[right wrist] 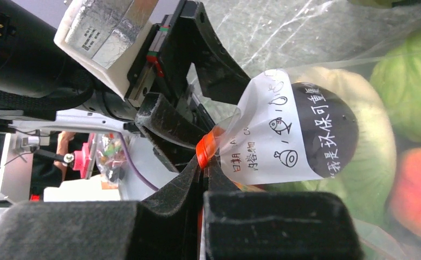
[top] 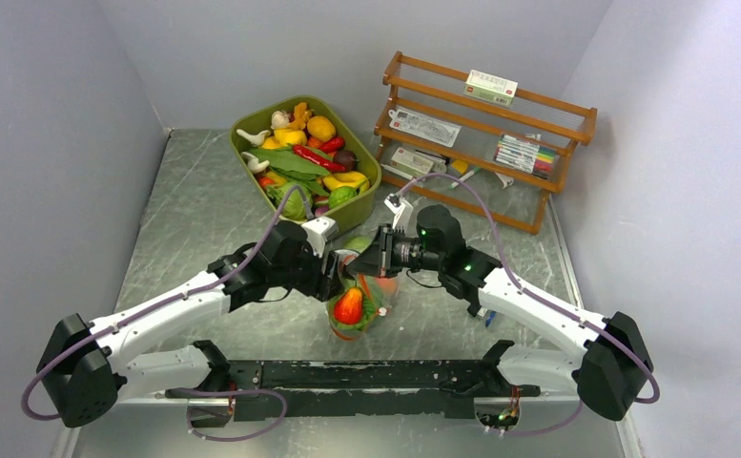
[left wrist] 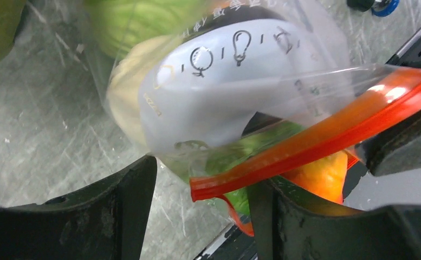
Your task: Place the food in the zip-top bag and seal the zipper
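Twelve o'clock of the zip-top bag point(left wrist: 224, 92), the right gripper point(right wrist: 203, 162) clamps the zipper point(left wrist: 327, 135) for sealing; the left gripper point(left wrist: 205, 179) gapes, gripping nothing.

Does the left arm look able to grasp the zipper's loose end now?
Probably yes. The left gripper is open, and the zipper ends right at the gap between its fingers, with nothing in the way. The right gripper is shut on the zipper farther along.

Grey table point(top: 204, 210) carries green tub point(top: 359, 212), wooden rack point(top: 519, 221), apparently the zip-top bag point(top: 359, 303).
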You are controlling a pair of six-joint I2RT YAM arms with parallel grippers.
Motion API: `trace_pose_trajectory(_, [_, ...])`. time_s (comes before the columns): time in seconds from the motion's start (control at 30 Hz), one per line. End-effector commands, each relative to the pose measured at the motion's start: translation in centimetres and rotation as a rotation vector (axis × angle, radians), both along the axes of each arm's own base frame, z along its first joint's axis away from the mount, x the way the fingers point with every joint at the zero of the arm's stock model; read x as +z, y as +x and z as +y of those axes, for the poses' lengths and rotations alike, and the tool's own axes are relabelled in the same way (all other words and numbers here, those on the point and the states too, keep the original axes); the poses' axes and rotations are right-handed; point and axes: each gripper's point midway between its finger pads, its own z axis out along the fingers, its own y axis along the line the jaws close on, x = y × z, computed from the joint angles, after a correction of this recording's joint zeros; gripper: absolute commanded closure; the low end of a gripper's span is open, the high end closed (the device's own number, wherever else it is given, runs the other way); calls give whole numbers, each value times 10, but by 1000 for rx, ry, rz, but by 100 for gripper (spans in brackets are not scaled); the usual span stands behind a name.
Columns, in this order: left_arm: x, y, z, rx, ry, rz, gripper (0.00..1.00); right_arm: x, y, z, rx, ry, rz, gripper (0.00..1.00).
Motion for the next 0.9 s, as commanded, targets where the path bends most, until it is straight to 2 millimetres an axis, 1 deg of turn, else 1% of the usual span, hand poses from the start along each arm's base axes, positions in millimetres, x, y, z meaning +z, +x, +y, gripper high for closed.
trace_pose_trajectory(0.0, [26,7,-22,-56,-126,-92,46,27,-3,7,47,97,-38,100])
trace_pose_trajectory(0.03, [26,10,-23,-50,-124,-100,52,29,-4,8,56,104,-36,100])
trace_pose_trajectory(0.1, [24,15,-22,-29,-101,-99,60,33,-5,9,64,116,-36,100])
trace_pose_trajectory(0.13, [24,18,-21,-19,-85,-94,67,35,-5,10,63,122,-37,100])
trace_pose_trajectory(0.2, [22,22,-16,-19,-32,-112,84,42,-5,10,65,134,-45,100])
trace_pose_trajectory(0.23, [23,23,-14,-10,-16,-116,90,45,-6,11,71,139,-48,100])
trace_pose_trajectory(0.3, [34,24,-12,4,-13,-123,93,52,-7,11,85,152,-52,100])
trace_pose_trajectory(0.37, [51,19,-12,0,-39,-115,93,55,-5,10,76,145,-55,100])
trace_pose_trajectory(0.47, [87,9,-15,14,-156,-112,93,50,4,6,38,114,-59,100])
trace_pose_trajectory(0.5, [96,6,-14,18,-187,-114,93,47,7,6,32,106,-54,100])
trace_pose_trajectory(0.57, [107,3,-12,38,-226,-122,93,45,12,6,26,100,-57,100])
trace_pose_trajectory(0.63, [108,8,-3,99,-211,-130,93,45,18,6,10,93,-69,100])
trace_pose_trajectory(0.67, [106,12,4,143,-187,-129,87,46,22,5,-10,84,-80,100])
trace_pose_trajectory(0.7, [102,17,12,199,-148,-124,72,44,27,3,-40,66,-90,100])
trace_pose_trajectory(0.73, [99,21,21,252,-106,-115,53,43,34,-1,-79,43,-98,100])
trace_pose_trajectory(0.77, [100,24,30,292,-71,-115,34,41,39,-6,-118,15,-104,100])
trace_pose_trajectory(0.8, [103,24,36,320,-47,-115,25,41,44,-10,-151,-8,-115,100])
trace_pose_trajectory(0.87, [110,23,49,376,-25,-111,20,39,50,-20,-204,-57,-129,100])
